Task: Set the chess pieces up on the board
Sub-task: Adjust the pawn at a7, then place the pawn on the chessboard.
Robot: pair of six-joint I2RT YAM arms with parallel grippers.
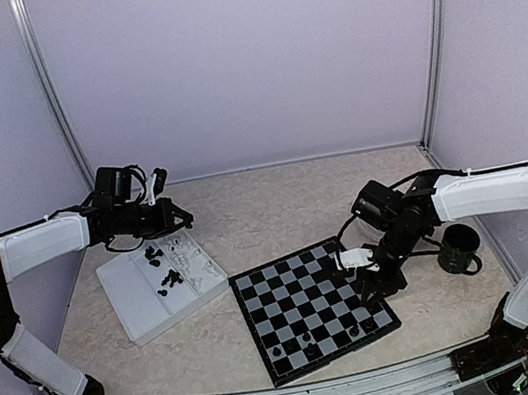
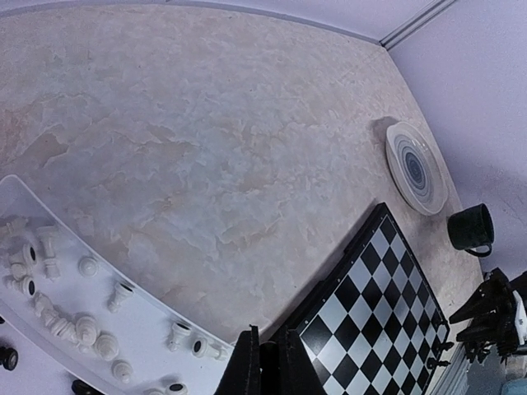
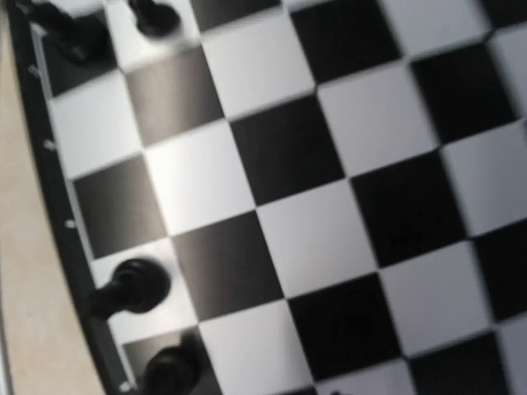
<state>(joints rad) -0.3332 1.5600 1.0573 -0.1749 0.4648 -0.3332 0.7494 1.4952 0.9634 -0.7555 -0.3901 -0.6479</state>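
The board [image 1: 306, 297] lies at the table's centre, with a few black chess pieces [image 1: 308, 337] on its near rows. My right gripper [image 1: 370, 290] hangs low over the board's right edge. Its fingers do not show in the right wrist view, which is a blurred close-up of the squares [image 3: 288, 239] and black pieces [image 3: 132, 286] by the rim. My left gripper [image 1: 178, 220] hovers over the far side of the white tray [image 1: 141, 309]. In the left wrist view its fingers [image 2: 247, 366] are shut on a small dark rounded piece. White pieces [image 2: 86, 329] lie loose in the tray [image 2: 49, 374].
A dark mug [image 1: 458, 248] stands right of the board, beside my right arm. A round grey ringed plate [image 2: 417, 169] lies beyond the board in the left wrist view. More black pieces [image 1: 158, 261] sit in the tray. Purple walls enclose the table.
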